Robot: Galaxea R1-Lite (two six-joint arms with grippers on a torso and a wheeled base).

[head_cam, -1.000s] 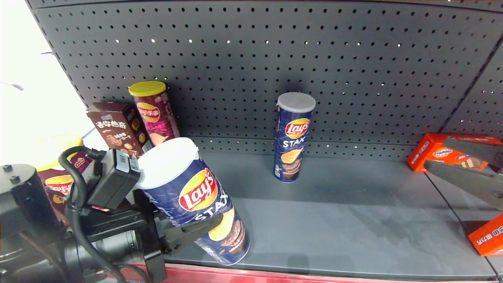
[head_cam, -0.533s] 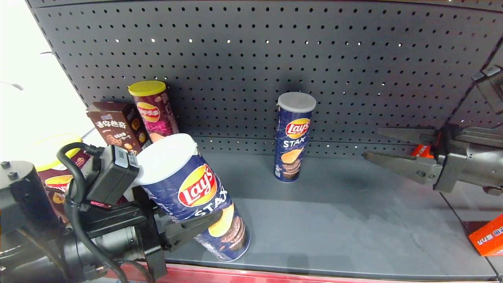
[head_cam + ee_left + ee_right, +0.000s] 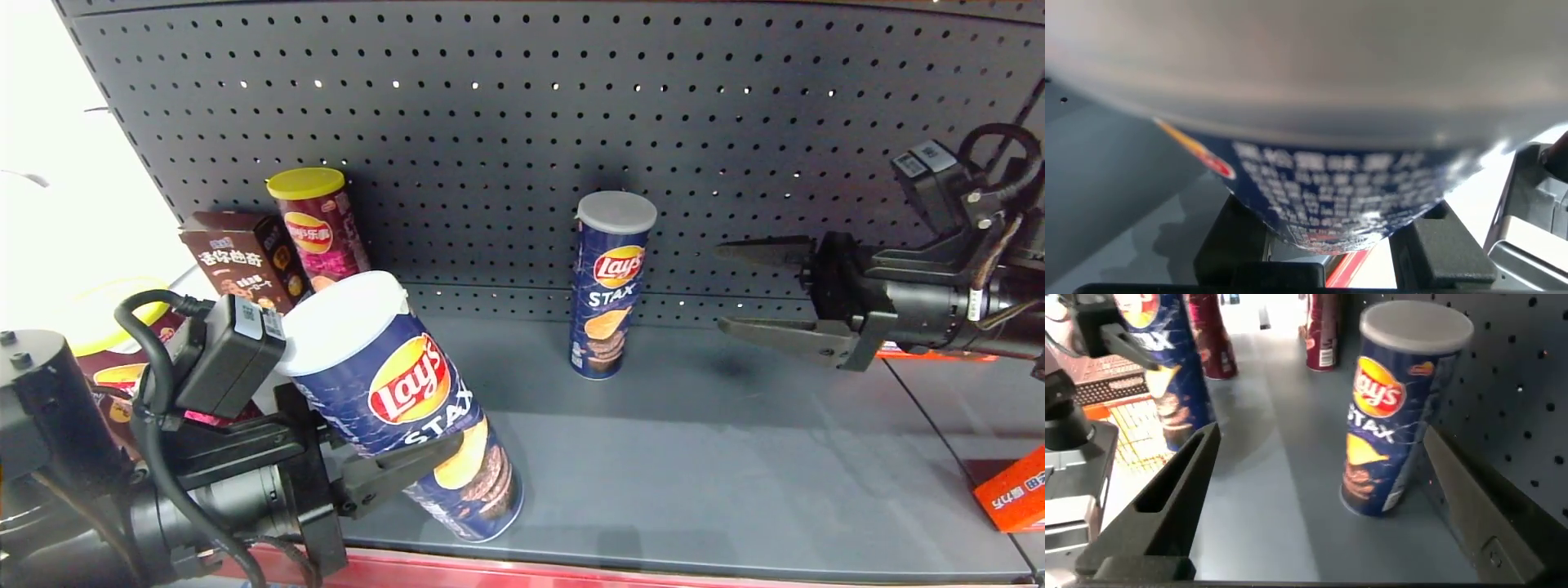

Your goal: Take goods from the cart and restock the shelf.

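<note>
My left gripper [image 3: 384, 457] is shut on a blue chip can [image 3: 408, 392] with a white lid. The can leans to the left, its base near the grey shelf's [image 3: 694, 457] front edge. In the left wrist view the same can [image 3: 1323, 163] sits close between the jaws. A second blue chip can [image 3: 608, 294] stands upright at the back centre. My right gripper [image 3: 722, 287] hangs open just right of it, pointing at it. In the right wrist view that can [image 3: 1392, 425] stands ahead of the open right gripper [image 3: 1319, 437], apart from both fingers, with the held can [image 3: 1167, 367] farther off.
A maroon chip can [image 3: 318, 233] with a yellow lid and a brown cookie box [image 3: 245, 269] stand at the back left. An orange box [image 3: 1008, 490] lies at the right edge. The pegboard wall [image 3: 522, 122] closes the back. A red strip [image 3: 571, 572] marks the shelf's front.
My right gripper has swung in from the right edge, leftward, and now points at the upright blue can. The left gripper and its can have barely shifted.
</note>
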